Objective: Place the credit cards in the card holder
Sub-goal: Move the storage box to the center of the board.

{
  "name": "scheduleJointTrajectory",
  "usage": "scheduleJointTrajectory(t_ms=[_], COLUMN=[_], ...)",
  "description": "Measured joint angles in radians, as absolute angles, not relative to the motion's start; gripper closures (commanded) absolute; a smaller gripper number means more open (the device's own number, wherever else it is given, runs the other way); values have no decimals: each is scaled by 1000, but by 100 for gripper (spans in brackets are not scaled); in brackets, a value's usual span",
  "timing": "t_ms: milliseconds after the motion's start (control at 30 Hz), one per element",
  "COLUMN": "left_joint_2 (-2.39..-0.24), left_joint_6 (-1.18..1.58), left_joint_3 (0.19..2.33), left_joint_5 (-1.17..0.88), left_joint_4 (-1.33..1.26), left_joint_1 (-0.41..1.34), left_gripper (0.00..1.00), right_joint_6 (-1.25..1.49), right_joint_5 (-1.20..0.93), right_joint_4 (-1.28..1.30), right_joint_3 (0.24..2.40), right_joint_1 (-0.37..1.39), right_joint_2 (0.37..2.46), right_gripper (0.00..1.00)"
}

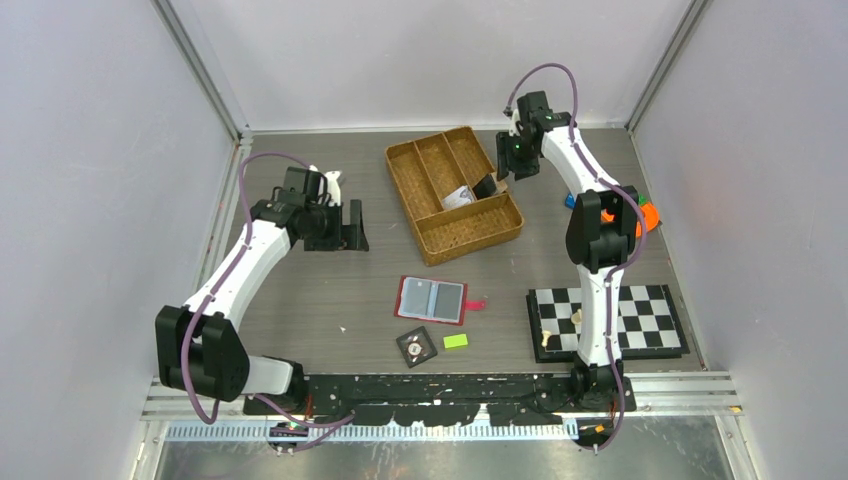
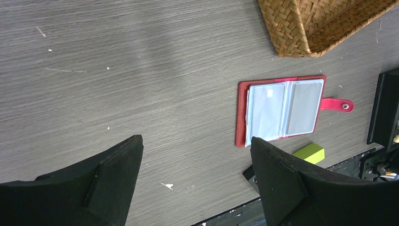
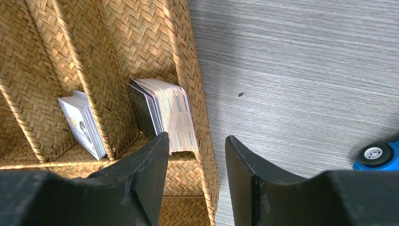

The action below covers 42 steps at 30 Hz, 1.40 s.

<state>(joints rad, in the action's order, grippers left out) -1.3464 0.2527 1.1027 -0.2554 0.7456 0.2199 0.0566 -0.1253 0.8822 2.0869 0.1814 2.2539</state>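
Top external view: the card holder [image 1: 432,299] lies open and flat on the table [image 1: 330,290], in the middle area in front of the arm bases, with its pockets facing up. A green block [image 1: 456,341] and a black tile [image 1: 416,346] sit just beside it on the near side. The woven tray [image 1: 455,190] stands farther back.

Right wrist view: two stacks of credit cards [image 3: 167,110] stand on edge in adjacent tray compartments. The right gripper [image 3: 195,137] hangs over the tray's outer wall with its jaws partly spread. The wall and the edge of one stack lie in the gap; contact cannot be determined.

Left wrist view: the left gripper [image 2: 195,140] is spread wide above bare table, holding nothing, apart from the card holder.
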Motion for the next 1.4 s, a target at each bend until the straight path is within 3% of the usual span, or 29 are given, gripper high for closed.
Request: scheduleJointTrajectory(t_ms=[167, 333, 467, 967, 1400], left_joint_2=[-1353, -1353, -1353, -1354, -1356], left_joint_6=[253, 253, 253, 253, 253], left_joint_3=[1103, 1103, 1103, 1103, 1103], left_joint_5=[-256, -258, -259, -262, -262], left_joint_4=[746, 745, 745, 746, 746], left_joint_1=[220, 220, 220, 220, 220], left_gripper=[13, 13, 13, 13, 13], right_joint_6=[55, 58, 57, 46, 56], right_joint_5=[-149, -203, -234, -287, -234], right_joint_4=[883, 877, 867, 859, 859], right_joint_3=[2083, 2082, 2077, 2107, 2111], right_joint_1=[181, 181, 181, 182, 180], right_joint_2=[2254, 2254, 2254, 2393, 2385], right_gripper=[42, 26, 23, 21, 21])
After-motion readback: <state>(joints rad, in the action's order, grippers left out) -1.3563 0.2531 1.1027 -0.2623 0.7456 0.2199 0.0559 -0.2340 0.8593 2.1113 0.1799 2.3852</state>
